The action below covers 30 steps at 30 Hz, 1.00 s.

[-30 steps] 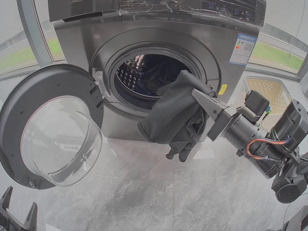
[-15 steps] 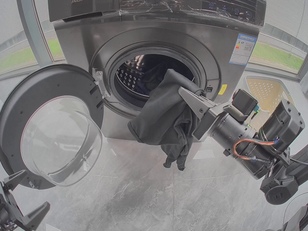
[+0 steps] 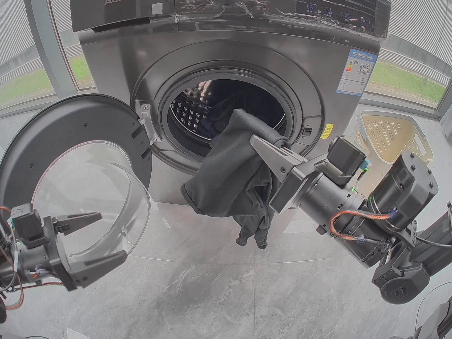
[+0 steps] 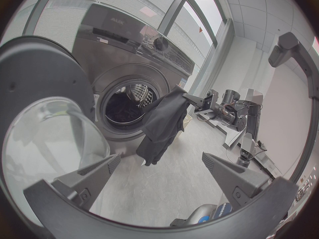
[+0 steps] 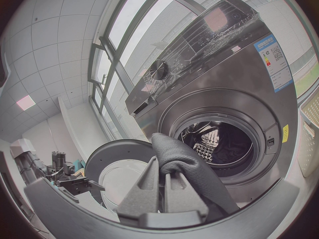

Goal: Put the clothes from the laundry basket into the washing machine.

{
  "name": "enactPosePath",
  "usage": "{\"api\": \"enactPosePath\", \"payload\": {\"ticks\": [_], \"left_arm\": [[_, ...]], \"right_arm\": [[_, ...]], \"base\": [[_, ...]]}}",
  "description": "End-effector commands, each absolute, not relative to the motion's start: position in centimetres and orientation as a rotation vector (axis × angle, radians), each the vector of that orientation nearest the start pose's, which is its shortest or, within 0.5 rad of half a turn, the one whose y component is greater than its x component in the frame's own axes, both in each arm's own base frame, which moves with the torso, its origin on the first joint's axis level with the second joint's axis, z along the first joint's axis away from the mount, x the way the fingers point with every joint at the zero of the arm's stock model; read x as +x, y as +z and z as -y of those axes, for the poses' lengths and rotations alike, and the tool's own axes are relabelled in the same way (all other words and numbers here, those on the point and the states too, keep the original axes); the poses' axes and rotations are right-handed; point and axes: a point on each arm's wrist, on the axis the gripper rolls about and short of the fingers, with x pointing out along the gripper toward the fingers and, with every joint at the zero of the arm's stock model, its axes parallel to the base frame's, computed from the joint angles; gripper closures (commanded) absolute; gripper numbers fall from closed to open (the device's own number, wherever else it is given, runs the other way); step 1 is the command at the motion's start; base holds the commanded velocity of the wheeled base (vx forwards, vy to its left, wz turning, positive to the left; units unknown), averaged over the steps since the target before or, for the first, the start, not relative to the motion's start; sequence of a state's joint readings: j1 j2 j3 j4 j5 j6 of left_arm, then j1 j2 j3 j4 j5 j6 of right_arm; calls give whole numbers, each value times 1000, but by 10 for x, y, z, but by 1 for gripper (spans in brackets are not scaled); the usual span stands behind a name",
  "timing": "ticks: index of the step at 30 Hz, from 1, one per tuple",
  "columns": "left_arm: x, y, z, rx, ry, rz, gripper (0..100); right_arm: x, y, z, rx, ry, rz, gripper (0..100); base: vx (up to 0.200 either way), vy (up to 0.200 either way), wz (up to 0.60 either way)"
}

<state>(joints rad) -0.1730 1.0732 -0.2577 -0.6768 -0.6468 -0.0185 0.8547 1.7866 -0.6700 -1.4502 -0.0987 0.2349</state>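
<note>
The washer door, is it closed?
No, the door is swung wide open beside the washer, leaving the drum in plain sight.

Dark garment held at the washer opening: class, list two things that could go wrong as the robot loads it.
1. Most of the dark garment hangs below the drum opening, so it may snag on the rim or trail outside when released.
2. The right gripper pinches only a fold at the top; the cloth might slip to the floor.
</note>
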Motion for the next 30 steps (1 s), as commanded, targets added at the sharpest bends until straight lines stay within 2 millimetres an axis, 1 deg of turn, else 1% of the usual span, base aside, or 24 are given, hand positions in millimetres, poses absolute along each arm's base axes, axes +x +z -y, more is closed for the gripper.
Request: {"api": "enactPosePath", "payload": {"ticks": [1,4,6,7,8,10,14,18,24,28,30], "left_arm": [[189,157,69,-64,-917,-233,0],[205,156,80,-60,-916,-247,0],[209,155,83,-60,-920,-250,0],[219,157,91,-57,-936,-246,0],[220,158,92,-57,-938,-243,0],[229,160,99,-54,-950,-234,0],[241,165,108,-56,-961,-218,0],[252,160,117,-56,-974,-230,0],[260,158,131,-54,-1008,-229,0],[262,152,143,-50,-1037,-232,0],[265,150,145,-49,-1038,-229,0]], "right_arm": [[203,195,-235,371,790,194,100],[202,194,-235,369,791,191,100],[202,194,-235,370,792,191,100],[201,194,-236,371,794,192,100],[201,194,-236,371,794,192,100],[201,194,-236,371,797,190,100],[200,194,-237,372,800,189,100],[200,195,-238,375,802,193,100],[199,194,-238,374,803,191,100],[199,194,-238,373,803,188,100],[200,193,-238,371,803,185,100]], "base": [[0,0,0],[0,0,0],[0,0,0],[0,0,0],[0,0,0],[0,0,0],[0,0,0],[0,0,0],[0,0,0],[0,0,0],[0,0,0]]}}
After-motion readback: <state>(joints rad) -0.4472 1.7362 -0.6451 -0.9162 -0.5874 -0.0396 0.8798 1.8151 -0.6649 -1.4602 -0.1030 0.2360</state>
